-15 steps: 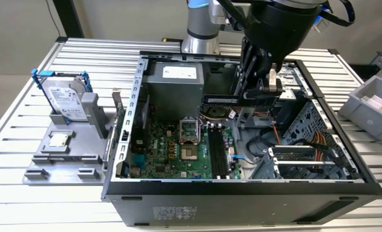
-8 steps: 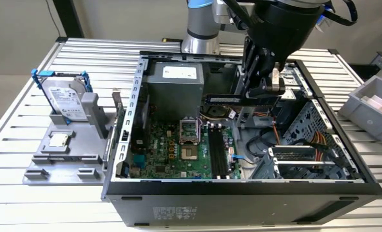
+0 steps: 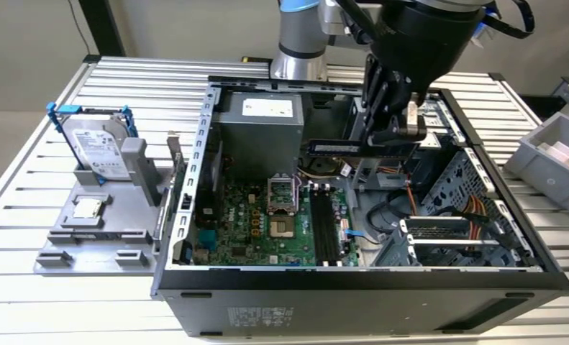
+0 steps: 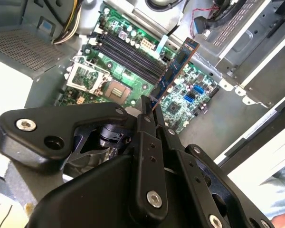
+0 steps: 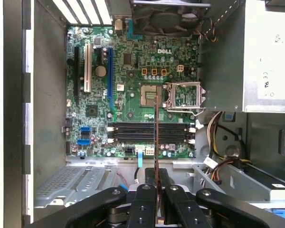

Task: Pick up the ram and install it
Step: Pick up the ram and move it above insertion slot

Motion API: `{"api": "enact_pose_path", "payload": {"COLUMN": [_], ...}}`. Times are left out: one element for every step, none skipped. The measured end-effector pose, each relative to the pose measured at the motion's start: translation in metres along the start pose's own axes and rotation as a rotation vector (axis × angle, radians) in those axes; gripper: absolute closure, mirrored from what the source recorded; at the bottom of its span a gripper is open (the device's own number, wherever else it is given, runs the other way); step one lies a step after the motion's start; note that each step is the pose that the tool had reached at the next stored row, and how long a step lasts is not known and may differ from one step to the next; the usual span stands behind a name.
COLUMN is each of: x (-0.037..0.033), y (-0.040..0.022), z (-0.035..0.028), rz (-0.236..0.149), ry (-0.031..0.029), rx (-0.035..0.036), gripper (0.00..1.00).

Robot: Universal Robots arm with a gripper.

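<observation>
The ram (image 3: 347,147) is a thin blue-green stick that my gripper (image 3: 392,144) is shut on near its middle. It hangs level above the open computer case (image 3: 183,215), over the motherboard's upper part and well clear of it. The long black slots (image 3: 324,226) lie lower down on the green board. In the second wrist view the ram (image 4: 178,66) sticks out from the gripper (image 4: 149,107) at a slant across the slots (image 4: 128,52). The first wrist view has the ram (image 5: 156,137) edge-on, a thin line crossing the slots (image 5: 149,133) above the gripper (image 5: 156,183).
A silver hard drive in a blue frame (image 3: 102,147) stands on a grey fixture at the exterior view's left. A grey bin (image 3: 557,154) sits at the right. Inside the case are the power supply (image 3: 260,129), the open CPU socket (image 5: 183,95), a fan (image 5: 168,16) and loose cables (image 3: 457,215).
</observation>
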State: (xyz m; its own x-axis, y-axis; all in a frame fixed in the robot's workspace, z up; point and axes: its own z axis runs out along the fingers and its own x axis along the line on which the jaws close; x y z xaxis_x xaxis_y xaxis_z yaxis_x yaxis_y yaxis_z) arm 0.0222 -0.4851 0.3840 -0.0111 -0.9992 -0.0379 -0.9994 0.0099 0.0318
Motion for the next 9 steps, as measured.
{"api": "enact_pose_path", "payload": {"x": [-0.0008,-0.0015,-0.0022,-0.0027,-0.0031,-0.0034,-0.0036,-0.0039,-0.0042], "y": [-0.0006,-0.0013,-0.0021,-0.0029,-0.0037,-0.0046,-0.0053,-0.0060,-0.0065], "z": [0.0000,0.0000,0.0000,0.0000,0.0000,0.0000,0.0000,0.0000,0.0000], "rz": [0.001,0.002,0.003,0.004,0.007,0.010,0.015,0.021,0.029], "ry": [0.0000,-0.0001,-0.0001,-0.0001,-0.0002,-0.0003,-0.0005,-0.0007,-0.0009], "rx": [0.0001,0.0001,0.0001,0.0002,0.0003,0.0004,0.0006,0.0009,0.0011], "gripper": [1.00,1.00,1.00,1.00,1.00,1.00,1.00,1.00,1.00]}}
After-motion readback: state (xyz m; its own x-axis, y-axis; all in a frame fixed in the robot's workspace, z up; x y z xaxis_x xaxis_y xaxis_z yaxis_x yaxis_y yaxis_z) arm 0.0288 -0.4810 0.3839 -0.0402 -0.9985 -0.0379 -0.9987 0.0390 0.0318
